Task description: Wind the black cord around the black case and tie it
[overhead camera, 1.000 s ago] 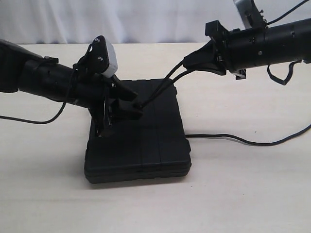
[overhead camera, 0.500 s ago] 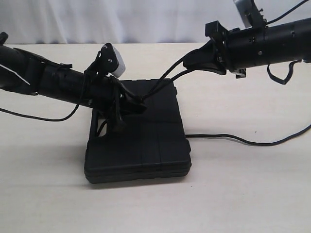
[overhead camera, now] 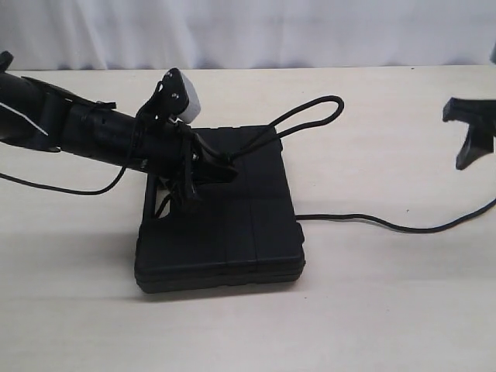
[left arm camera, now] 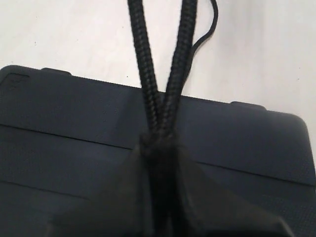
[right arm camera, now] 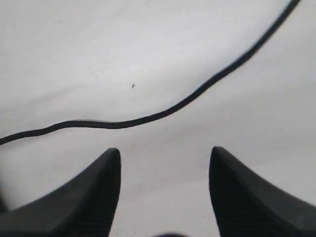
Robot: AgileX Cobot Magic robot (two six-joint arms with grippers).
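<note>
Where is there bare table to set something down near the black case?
Free: the table strip in the foreground before the black case. Crowded: over the case lid, where the left pincer clamps the black cord.

black cord (left arm camera: 142, 64): braided fibre with a rough woven texture, matt; the plaiting of two strands shows clearly in the left wrist view.
black case (overhead camera: 232, 225): hard moulded plastic, matt with a fine grain, shallow ribs across the lid.
tabletop (overhead camera: 387, 302): pale cream, smooth and matt; material cannot be told.
left tool (left arm camera: 158, 148): black with a dull finish, blurred close up.
right tool (right arm camera: 165, 158): black plastic with a finely dimpled matt texture.
thin cable (right arm camera: 148, 119): smooth black sheath.
backdrop (overhead camera: 232, 31): white cloth in soft folds.
</note>
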